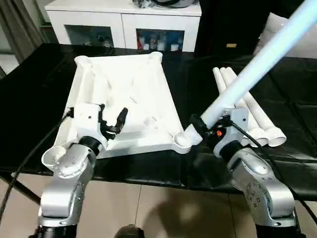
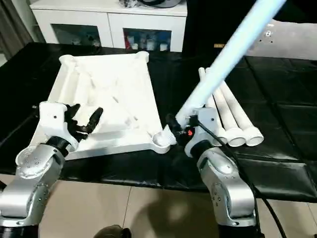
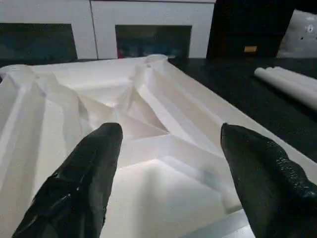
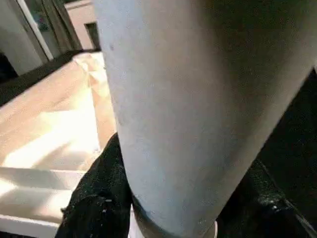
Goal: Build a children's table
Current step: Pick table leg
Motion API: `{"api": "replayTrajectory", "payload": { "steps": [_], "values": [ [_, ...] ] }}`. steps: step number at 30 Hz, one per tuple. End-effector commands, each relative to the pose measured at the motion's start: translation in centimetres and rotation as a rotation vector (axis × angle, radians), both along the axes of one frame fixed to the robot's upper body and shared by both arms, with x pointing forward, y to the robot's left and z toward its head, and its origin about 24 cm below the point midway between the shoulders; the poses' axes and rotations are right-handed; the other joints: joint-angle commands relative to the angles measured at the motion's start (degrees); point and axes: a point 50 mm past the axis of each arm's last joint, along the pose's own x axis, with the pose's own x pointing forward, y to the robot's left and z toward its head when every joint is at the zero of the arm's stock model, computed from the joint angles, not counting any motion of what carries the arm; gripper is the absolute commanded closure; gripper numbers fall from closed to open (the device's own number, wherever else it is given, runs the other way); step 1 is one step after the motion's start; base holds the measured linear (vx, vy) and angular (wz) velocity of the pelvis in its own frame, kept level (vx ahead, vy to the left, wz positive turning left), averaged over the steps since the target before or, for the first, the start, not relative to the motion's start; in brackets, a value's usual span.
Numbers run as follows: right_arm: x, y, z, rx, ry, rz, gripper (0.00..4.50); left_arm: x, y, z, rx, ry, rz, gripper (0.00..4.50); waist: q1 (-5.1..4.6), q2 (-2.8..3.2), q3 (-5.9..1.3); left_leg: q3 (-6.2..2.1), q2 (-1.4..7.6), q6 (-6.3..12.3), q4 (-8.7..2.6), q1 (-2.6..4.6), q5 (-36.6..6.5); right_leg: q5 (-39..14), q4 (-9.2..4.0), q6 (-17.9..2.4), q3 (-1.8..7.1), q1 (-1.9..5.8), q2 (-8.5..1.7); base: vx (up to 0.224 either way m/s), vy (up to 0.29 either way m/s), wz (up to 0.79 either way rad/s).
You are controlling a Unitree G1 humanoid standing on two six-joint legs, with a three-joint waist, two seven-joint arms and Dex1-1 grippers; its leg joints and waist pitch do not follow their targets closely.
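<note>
The square white plastic table top (image 1: 126,99) lies ribbed side up beneath the left gripper (image 3: 171,163), fingers wide; the right gripper (image 1: 200,128) clamps a long tapering white leg (image 1: 257,62), its foot at the near corner socket (image 1: 182,140) just beside it; next it needs uprighting and pressing home

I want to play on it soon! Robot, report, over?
Right pincer shut on leg, at tabletop's corner socket. Left pincer open over tabletop. Three legs waiting.
</note>
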Motion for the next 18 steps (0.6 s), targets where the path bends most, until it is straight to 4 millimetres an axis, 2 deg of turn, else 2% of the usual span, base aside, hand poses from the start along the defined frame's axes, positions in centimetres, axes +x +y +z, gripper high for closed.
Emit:
{"api": "replayTrajectory", "payload": {
  "steps": [1, 2, 4, 5, 6, 7, 8, 9, 10, 11, 12, 13, 14, 15, 16, 17, 18],
  "values": [
    [-0.24, -0.13, -0.16, -0.009, 0.030, -0.015, 2.62, -0.16, -0.26, 0.20, 0.006, -0.004, -0.009, 0.96, -0.40, -0.50, -3.28, -2.29, 4.46, -2.56, -5.01, 2.09, -15.94, -9.46, -5.01, -5.77, 3.09, 0.82, -5.19, 0.000, 0.000, 0.00],
    [-0.28, -0.16, -0.37, -0.006, 0.048, -0.021, 2.62, -0.19, -0.35, 0.21, 0.001, -0.007, -0.015, 0.96, -0.39, -0.47, -3.22, -2.31, 4.47, -2.44, -5.06, 2.13, -15.96, -10.05, -5.08, -5.73, 3.08, 0.80, -5.15, 0.000, 0.000, 0.00],
    [-0.41, -0.06, -0.65, 0.009, 0.083, -0.004, 2.62, -0.23, -0.45, 0.21, 0.001, -0.006, -0.021, 0.96, -0.48, -0.40, -2.94, -2.46, 4.58, -3.29, -5.37, 2.83, -21.24, -16.35, -5.42, -4.97, 3.07, 0.91, -5.29, 0.000, 0.000, 0.00],
    [-0.47, -0.07, -0.59, 0.011, 0.082, 0.000, 2.62, -0.22, -0.45, 0.13, 0.009, -0.001, -0.019, 0.96, -0.76, -0.40, -2.45, -2.59, 4.48, -4.32, -5.66, 3.52, -27.11, -24.05, -6.21, -3.76, 3.03, 0.92, -5.40, 0.000, 0.000, 0.00],
    [-0.54, -0.07, -0.32, 0.010, 0.052, 0.019, 2.62, -0.22, -0.46, 0.04, 0.012, 0.003, -0.018, 0.96, -0.97, -0.39, -2.05, -2.78, 4.30, -5.18, -5.74, 4.53, -32.28, -31.70, -7.29, -2.20, 2.93, 0.77, -5.48, 0.000, 0.000, 0.00],
    [-0.53, -0.17, -0.18, -0.006, 0.029, 0.015, 2.62, -0.23, -0.50, 0.02, 0.009, 0.005, -0.021, 0.96, -1.18, -0.36, -1.86, -2.81, 4.20, -5.44, -5.69, 5.25, -34.86, -34.89, -7.85, -1.65, 2.77, 0.59, -5.34, 0.000, 0.000, 0.00],
    [-0.51, -0.25, -0.18, -0.019, 0.021, 0.009, 2.62, -0.23, -0.54, 0.01, 0.005, 0.005, -0.024, 0.96, -1.75, -0.42, -1.44, -3.02, 3.95, -5.46, -5.87, 6.12, -38.57, -38.98, -8.70, -0.96, 1.99, 1.03, -4.86, 0.000, 0.000, 0.00],
    [-0.50, -0.31, -0.21, -0.028, 0.018, 0.003, 2.62, -0.23, -0.56, 0.01, 0.002, 0.006, -0.025, 0.96, -1.99, -0.41, -1.43, -3.10, 3.85, -5.37, -5.92, 6.43, -39.68, -39.74, -8.98, -0.88, 1.61, 1.41, -4.66, 0.000, 0.000, 0.00],
    [-0.48, -0.40, -0.20, -0.051, 0.001, 0.004, 2.62, -0.21, -0.70, 0.01, 0.005, 0.005, -0.037, 0.96, -2.64, -0.33, -1.06, -3.26, 3.76, -5.35, -6.10, 7.02, -41.80, -40.56, -9.60, -0.66, 0.91, 1.64, -4.24, 0.000, 0.000, 0.00],
    [-0.47, -0.45, -0.17, -0.065, -0.013, 0.005, 2.62, -0.19, -0.84, 0.02, 0.006, 0.005, -0.045, 0.96, -2.94, -0.16, -1.27, -3.40, 3.92, -5.19, -6.57, 7.04, -41.77, -38.15, -9.61, -1.07, 0.79, 2.64, -4.40, 0.000, 0.000, 0.00],
    [-0.46, -0.48, -0.15, -0.072, -0.021, 0.005, 2.62, -0.18, -0.91, 0.02, 0.007, 0.005, -0.049, 0.96, -3.39, -0.17, -1.48, -3.48, 3.99, -4.91, -6.95, 6.68, -40.48, -34.91, -9.49, -1.50, 0.79, 3.50, -4.51, 0.000, 0.000, 0.00],
    [-0.48, -0.46, -0.12, -0.076, -0.027, 0.004, 2.62, -0.17, -0.97, 0.01, 0.007, 0.005, -0.050, 0.96, -3.44, -0.07, -1.61, -3.37, 4.02, -4.65, -7.07, 6.78, -39.69, -33.35, -9.47, -1.88, 0.93, 3.54, -4.54, 0.000, 0.000, 0.00],
    [-0.48, -0.46, -0.12, -0.076, -0.027, 0.004, 2.62, -0.17, -0.97, 0.01, 0.007, 0.005, -0.050, 0.96, -3.63, -0.15, -1.86, -3.20, 4.13, -4.01, -7.22, 6.93, -37.47, -29.19, -9.18, -3.33, 1.15, 3.74, -4.57, 0.064, 0.023, -0.04],
    [-0.55, -0.35, -0.10, -0.075, -0.029, 0.011, 2.62, -0.15, -1.12, 0.01, 0.006, 0.005, -0.056, 0.96, -3.76, -0.09, -2.04, -3.15, 4.15, -3.58, -7.34, 6.50, -35.58, -26.64, -8.89, -4.11, 1.22, 4.29, -4.54, 0.079, 0.012, -0.01],
    [-0.60, -0.27, -0.11, -0.071, -0.027, 0.018, 2.62, -0.14, -1.18, 0.00, 0.006, 0.006, -0.059, 0.96, -3.93, -0.11, -2.52, -2.71, 4.09, -2.42, -7.35, 6.07, -31.15, -20.88, -8.39, -5.96, 1.37, 4.97, -4.49, 0.079, 0.012, -0.01],
    [-0.65, -0.19, -0.12, -0.067, -0.024, 0.025, 2.62, -0.13, -1.23, 0.00, 0.007, 0.006, -0.061, 0.96, -4.02, -0.17, -3.09, -2.40, 3.99, -0.42, -7.12, 5.49, -24.82, -13.36, -7.57, -8.00, 1.33, 5.87, -4.28, 0.102, -0.002, 0.02],
    [-0.67, -0.17, -0.12, -0.068, -0.025, 0.026, 2.62, -0.13, -1.24, 0.00, 0.006, 0.006, -0.062, 0.96, -4.05, -0.16, -3.25, -2.15, 3.85, 0.64, -6.84, 5.39, -22.18, -10.29, -7.33, -8.99, 1.31, 5.96, -4.24, 0.105, -0.016, 0.05]
  ]
}}
